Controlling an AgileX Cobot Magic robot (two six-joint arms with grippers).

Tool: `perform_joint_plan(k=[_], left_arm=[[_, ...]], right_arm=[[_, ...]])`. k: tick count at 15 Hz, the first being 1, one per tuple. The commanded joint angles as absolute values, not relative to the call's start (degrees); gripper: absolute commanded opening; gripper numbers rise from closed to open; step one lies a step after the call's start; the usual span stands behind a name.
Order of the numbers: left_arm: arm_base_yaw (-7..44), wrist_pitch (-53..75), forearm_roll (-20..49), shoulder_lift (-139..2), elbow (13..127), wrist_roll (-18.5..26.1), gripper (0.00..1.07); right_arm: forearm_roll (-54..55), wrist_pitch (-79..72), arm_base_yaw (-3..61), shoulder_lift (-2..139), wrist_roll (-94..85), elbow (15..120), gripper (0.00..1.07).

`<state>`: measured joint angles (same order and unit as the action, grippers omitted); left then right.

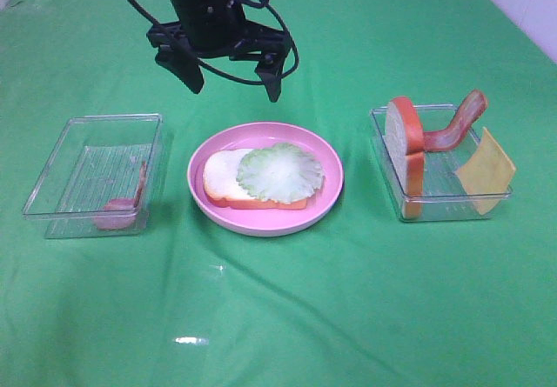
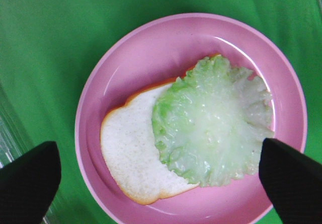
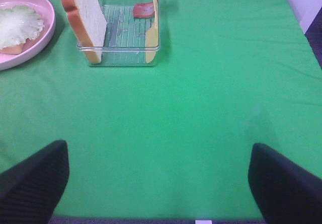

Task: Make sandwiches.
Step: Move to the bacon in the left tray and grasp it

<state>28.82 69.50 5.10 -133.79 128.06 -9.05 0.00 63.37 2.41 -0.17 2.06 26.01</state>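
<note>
Left gripper [image 1: 235,90] hangs jaws apart above the pink plate [image 1: 265,223], where lettuce [image 1: 280,171] lies on a bread slice [image 1: 223,176]. At the plate's three o'clock the cheese square [image 1: 485,171] leans in its tray [image 1: 444,210]. It looks light and likely bendy, so I'd pinch its raised edge. Right gripper [image 3: 158,183] is also spread.

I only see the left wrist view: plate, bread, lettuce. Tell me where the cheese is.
Observer: The cheese slice leans on edge in the right tray.
Operator: Report what else sits in that tray.
Observer: A bread slice stands on edge there, with a bacon strip propped up past the rim.
Operator: Now check the other side.
Observer: A bacon piece lies in the left tray.
</note>
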Motion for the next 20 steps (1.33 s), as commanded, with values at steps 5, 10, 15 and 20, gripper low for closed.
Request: perform_joint_plan(k=[5, 10, 15, 20], left_arm=[[29.05, 75.46, 2.64, -122.96, 127.54, -9.85, 1.01], [29.05, 75.46, 0.00, -114.94, 116.65, -10.43, 1.01], [29.05, 75.46, -0.34, -112.70, 104.74, -15.24, 1.01], [29.05, 73.74, -6.88, -112.76, 96.94, -22.52, 1.01]], right_arm=[[0.00, 63.14, 2.12, -1.66, 1.49, 25.84, 0.94], [0.00, 63.14, 2.12, -1.66, 1.49, 25.84, 0.94], [0.00, 63.14, 2.12, -1.66, 1.49, 25.84, 0.94], [0.00, 63.14, 2.12, -1.66, 1.49, 25.84, 0.94]])
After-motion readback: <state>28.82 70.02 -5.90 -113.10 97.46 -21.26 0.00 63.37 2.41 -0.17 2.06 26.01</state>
